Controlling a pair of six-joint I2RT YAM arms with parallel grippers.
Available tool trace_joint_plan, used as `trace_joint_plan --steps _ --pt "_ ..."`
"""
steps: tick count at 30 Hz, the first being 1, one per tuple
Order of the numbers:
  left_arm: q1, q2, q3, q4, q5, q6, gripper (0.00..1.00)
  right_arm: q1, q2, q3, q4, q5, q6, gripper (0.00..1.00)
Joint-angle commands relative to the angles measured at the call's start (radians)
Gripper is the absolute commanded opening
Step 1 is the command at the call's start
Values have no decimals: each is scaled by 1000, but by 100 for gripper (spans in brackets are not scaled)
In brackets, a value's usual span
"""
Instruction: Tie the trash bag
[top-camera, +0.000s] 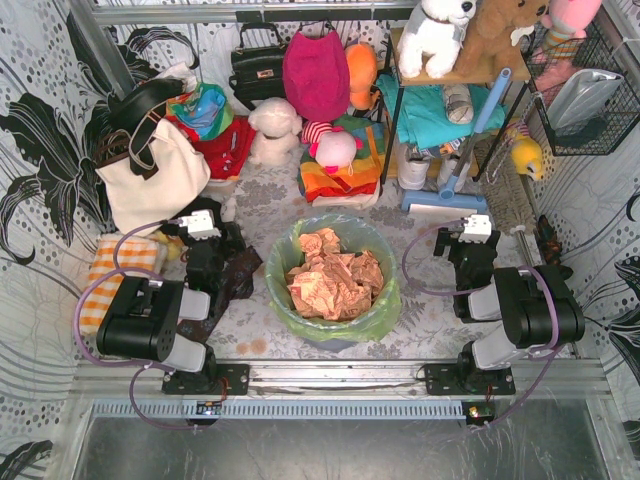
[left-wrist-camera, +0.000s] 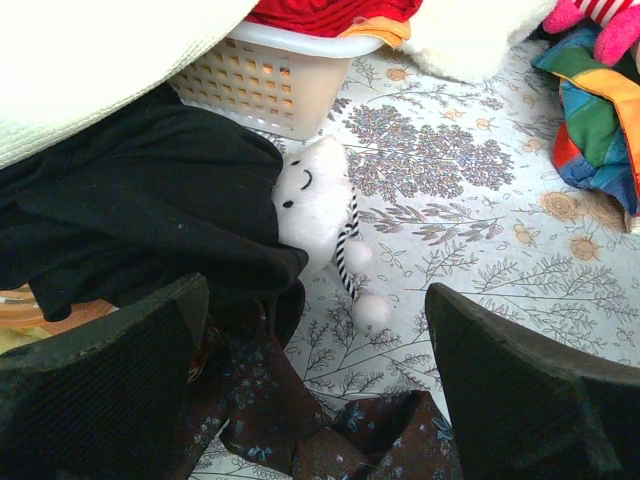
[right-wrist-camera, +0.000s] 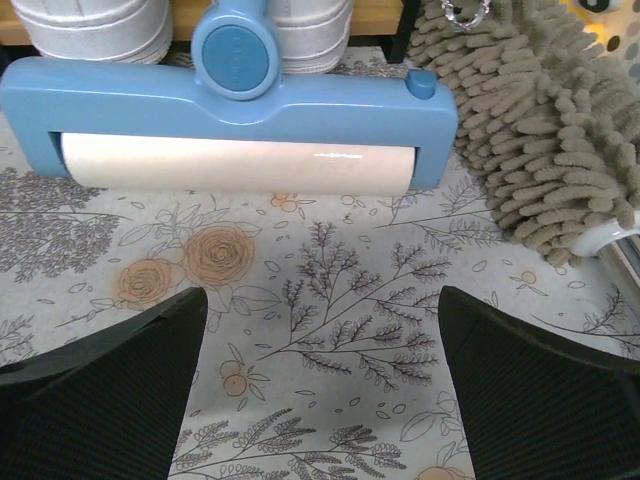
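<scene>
The trash bag (top-camera: 383, 308) is thin lime-green plastic, its mouth open and folded out over a round bin in the middle of the table. Crumpled orange-brown paper (top-camera: 335, 283) fills it. My left gripper (top-camera: 203, 226) is to the bag's left, apart from it. In the left wrist view this left gripper (left-wrist-camera: 315, 295) is open above a dark floral cloth (left-wrist-camera: 300, 420), holding nothing. My right gripper (top-camera: 472, 236) is to the bag's right, also apart. In the right wrist view that right gripper (right-wrist-camera: 322, 300) is open over the bare floral tablecloth. Neither wrist view shows the bag.
A cream tote bag (top-camera: 150, 170), a black cloth (left-wrist-camera: 130, 220), a white basket (left-wrist-camera: 270, 85) and a small white plush (left-wrist-camera: 315, 200) crowd the left. A blue roller head (right-wrist-camera: 230, 110) and a grey mop (right-wrist-camera: 540, 130) lie ahead of the right gripper. Plush toys and a shelf (top-camera: 450, 75) line the back.
</scene>
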Motion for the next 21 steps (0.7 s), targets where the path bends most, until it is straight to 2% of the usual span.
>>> trace_joint_plan --steps 1,3,7,9,10,14,18,21 --pt "4 -50 15 4 -50 -9 98 -5 -53 -7 15 -65 -21 97" --pt "3 -97 40 -77 -88 -20 98 -5 -130 6 -100 -63 -24 97" --pt "-36 -204 117 -300 -207 -35 98 -5 -318 122 -482 -38 25 97" --pt "-54 -282 171 -468 -311 -156 98 -5 -389 182 -656 -24 91 97" --pt "-55 -320 202 -563 -320 -221 98 -5 -417 222 -749 -25 125 97" --pt "-57 -453 316 -877 -277 -336 98 -5 -500 400 -1146 -74 233 97" --pt "-57 -530 440 -1146 -179 -390 98 -5 -564 557 -1438 -150 296 97" --pt "-57 -539 543 -1334 -82 -375 98 -5 -602 671 -1634 -139 366 97"
